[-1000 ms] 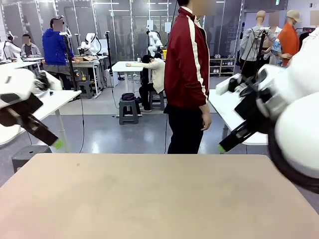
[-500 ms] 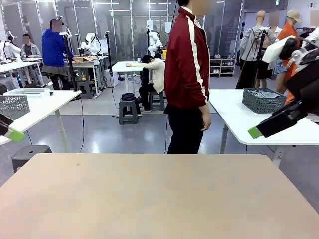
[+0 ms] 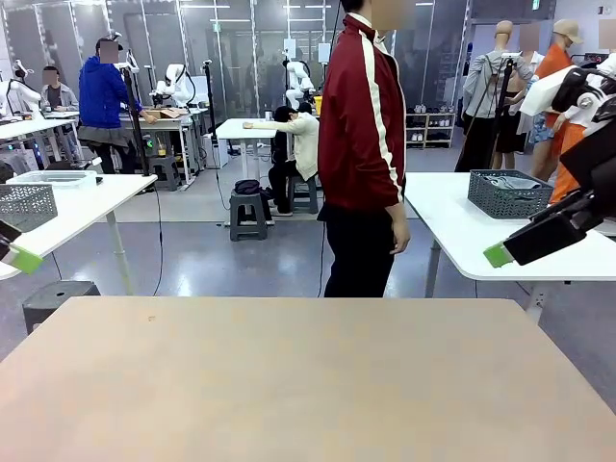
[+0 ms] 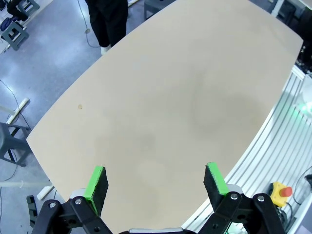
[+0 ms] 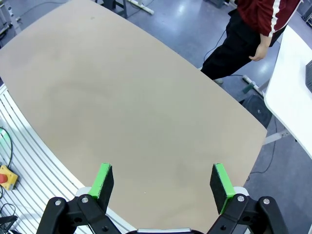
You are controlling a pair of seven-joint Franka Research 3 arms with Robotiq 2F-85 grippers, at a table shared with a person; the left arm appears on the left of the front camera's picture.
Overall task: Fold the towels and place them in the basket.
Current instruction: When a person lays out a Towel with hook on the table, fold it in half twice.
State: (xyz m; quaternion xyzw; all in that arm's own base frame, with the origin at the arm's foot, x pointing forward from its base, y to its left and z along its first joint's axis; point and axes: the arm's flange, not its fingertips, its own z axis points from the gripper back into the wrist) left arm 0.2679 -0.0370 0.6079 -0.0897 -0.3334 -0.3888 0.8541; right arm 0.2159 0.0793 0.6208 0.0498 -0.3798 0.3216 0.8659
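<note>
Left end effector (image 4: 155, 179) and right end effector (image 5: 162, 181) wide open, empty, farther apart than before

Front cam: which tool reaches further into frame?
The right tool: it reaches well in from the right edge, green pad leading, while the left tool barely pokes past the left edge.

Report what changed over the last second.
Both arms pulled outward, away from the middle of the table: the left gripper toward the robot's left, the right gripper toward its right and a little higher. Nothing was taken hold of or let go; both grippers stayed open and empty. The person stayed standing at the far side.
</note>
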